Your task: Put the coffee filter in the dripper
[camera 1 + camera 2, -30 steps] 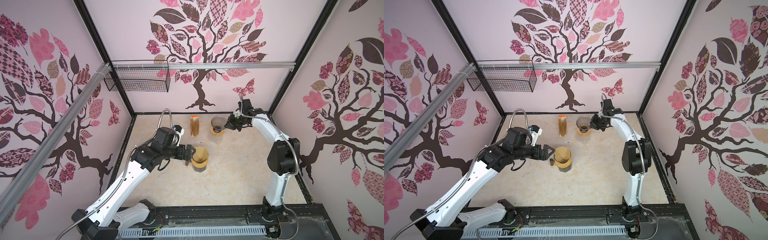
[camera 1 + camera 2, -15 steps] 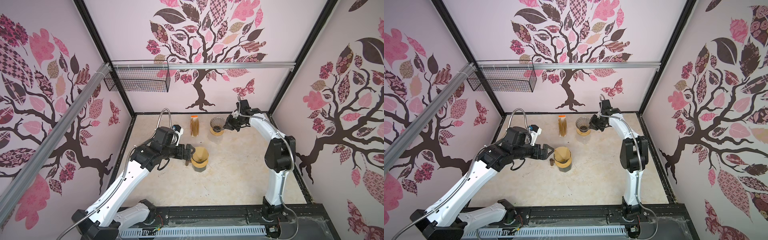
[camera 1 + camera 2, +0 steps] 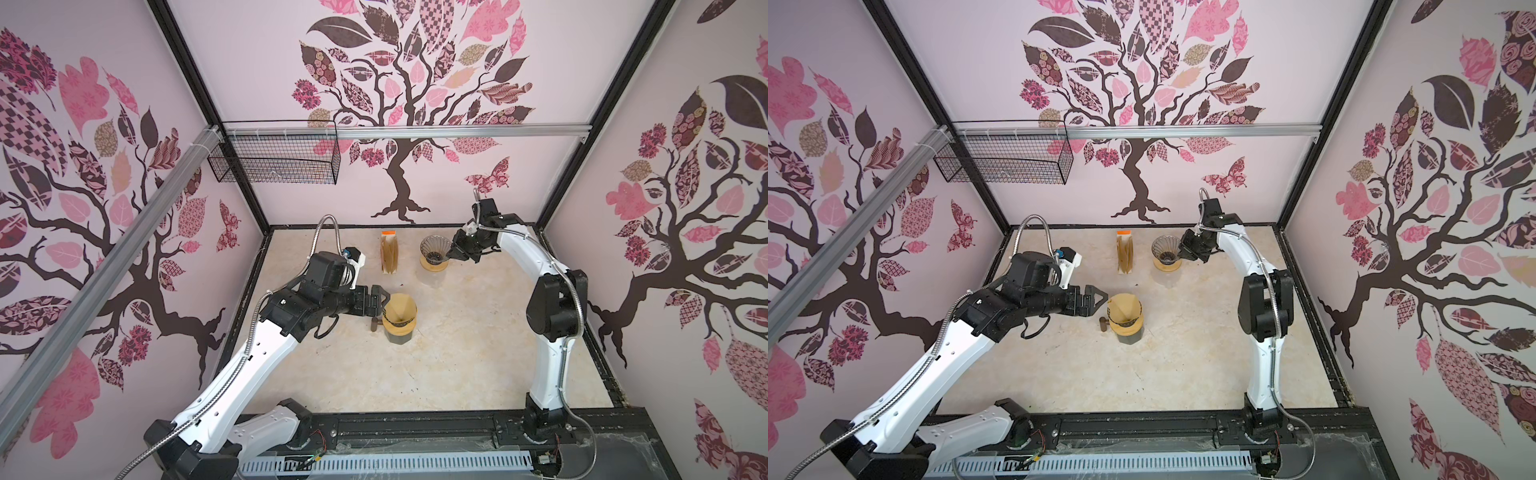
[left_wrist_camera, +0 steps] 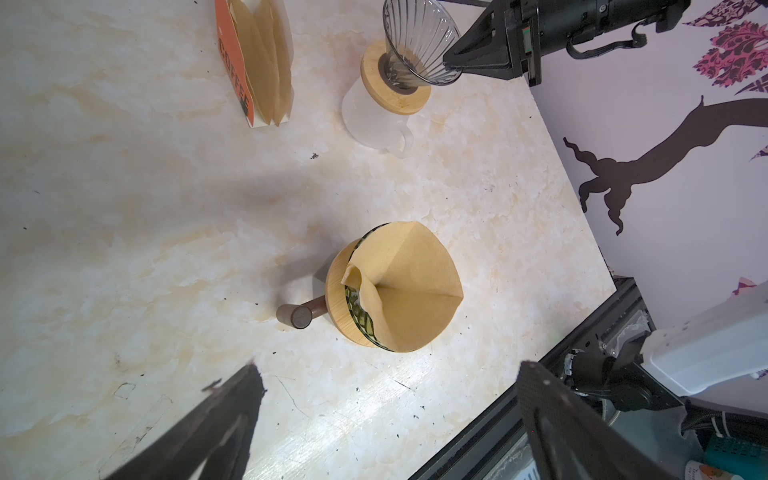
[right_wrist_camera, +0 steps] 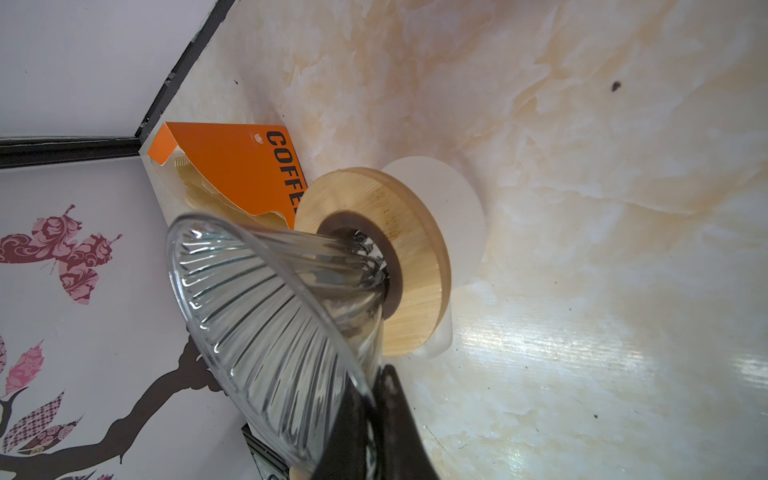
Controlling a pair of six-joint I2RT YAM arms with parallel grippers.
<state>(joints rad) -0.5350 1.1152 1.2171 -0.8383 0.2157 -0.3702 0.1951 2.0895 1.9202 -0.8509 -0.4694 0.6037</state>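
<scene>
In wood-collared green glass dripper point(image 4: 337, 286), in front of orange cardboard filter box point(image 4: 232, 62): tan paper cone filter point(image 4: 415, 291), one edge curled inward. Left gripper point(image 3: 382, 306) spread wide, empty. Right gripper point(image 3: 452, 253) clamped on clear ribbed glass dripper point(image 5: 270, 311) beside box.

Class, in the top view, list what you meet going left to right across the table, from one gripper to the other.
In order: left gripper → brown paper filter sitting in the handled dripper → empty glass dripper → right gripper.

The filter point(image 4: 409, 286) hides most of the near dripper point(image 4: 337, 282). The far dripper point(image 5: 266, 316) hides the box point(image 5: 232, 166) lettering's end. The right pincer point(image 5: 370, 388) runs off the edge.
</scene>
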